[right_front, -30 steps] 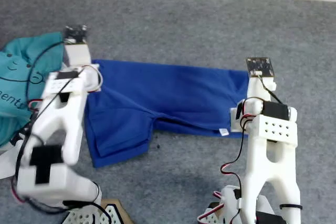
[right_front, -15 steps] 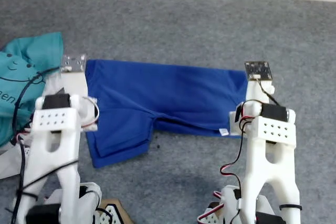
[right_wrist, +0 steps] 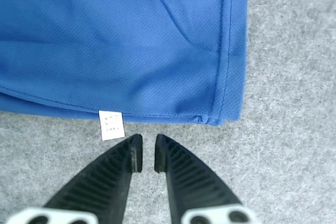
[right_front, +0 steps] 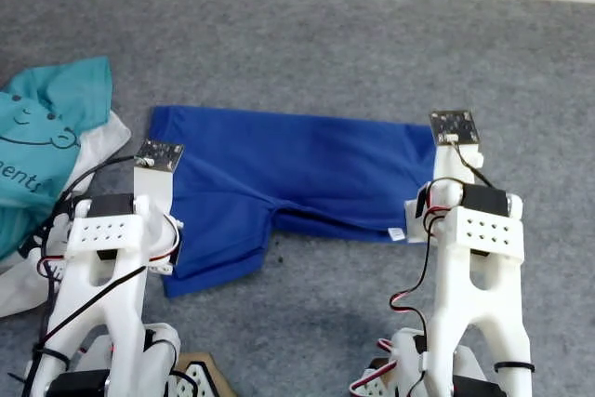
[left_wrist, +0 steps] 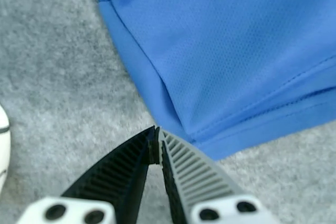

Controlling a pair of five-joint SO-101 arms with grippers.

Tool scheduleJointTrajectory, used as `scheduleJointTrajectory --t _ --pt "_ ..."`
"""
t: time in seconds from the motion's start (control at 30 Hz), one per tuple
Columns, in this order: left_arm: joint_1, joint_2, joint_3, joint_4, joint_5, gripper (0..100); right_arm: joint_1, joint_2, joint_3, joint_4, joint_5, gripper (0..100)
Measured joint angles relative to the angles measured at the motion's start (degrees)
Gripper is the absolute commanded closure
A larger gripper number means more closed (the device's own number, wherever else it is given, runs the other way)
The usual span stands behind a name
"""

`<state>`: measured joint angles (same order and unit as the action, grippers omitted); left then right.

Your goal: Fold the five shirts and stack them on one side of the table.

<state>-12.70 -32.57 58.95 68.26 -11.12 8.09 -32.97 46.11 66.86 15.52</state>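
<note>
A blue shirt (right_front: 307,174) lies spread on the grey carpet, folded lengthwise, with one sleeve (right_front: 209,248) sticking out toward the arms. My left gripper (left_wrist: 158,145) is shut and empty, its tips on the carpet just beside the shirt's (left_wrist: 226,51) hemmed edge. My right gripper (right_wrist: 147,154) stands slightly open with nothing in it, just short of the shirt's (right_wrist: 121,40) near hem, between a white label (right_wrist: 111,124) and the shirt corner (right_wrist: 216,118). A teal shirt (right_front: 42,151) lies crumpled at the left.
A white cloth (right_front: 104,141) pokes out from under the teal shirt, beside the left arm (right_front: 107,258). The right arm (right_front: 469,248) stands at the blue shirt's right end. Bare grey carpet (right_front: 372,53) stretches beyond the shirt and on the right.
The left arm has drawn back from the shirt's far left corner toward its base and slightly right. The shirt and the right arm have stayed about where they were.
</note>
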Motion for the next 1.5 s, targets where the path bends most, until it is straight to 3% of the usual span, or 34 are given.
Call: scheduleJointTrajectory --t 0.17,0.27,0.43,0.77,1.03,1.13,1.33,1.5 --pt "0.0 -0.4 0.0 -1.0 0.0 75 0.0 0.0 1.1 -1.5 0.0 93.7" --pt "0.0 -0.4 0.0 1.1 0.0 68 0.0 0.0 3.5 -3.8 0.0 93.6" --pt "0.0 -0.5 0.0 5.1 0.0 68 0.0 -0.1 6.0 -6.1 0.1 93.5" --pt "0.0 -0.5 1.8 5.0 0.0 68 0.0 -0.1 6.1 -6.3 1.6 93.5" --pt "0.0 -0.5 8.1 -3.9 0.0 68 0.1 -0.1 6.1 -6.3 1.6 93.5" --pt "0.0 -0.5 8.3 -6.5 0.0 73 0.1 -0.1 6.1 -6.3 1.6 93.5" --pt "0.4 -0.6 8.6 -11.2 0.0 99 0.5 -0.1 6.1 -6.3 1.6 93.5" --pt "0.4 -0.6 10.5 -16.0 0.0 98 1.2 -0.1 6.1 -6.3 1.6 93.5"
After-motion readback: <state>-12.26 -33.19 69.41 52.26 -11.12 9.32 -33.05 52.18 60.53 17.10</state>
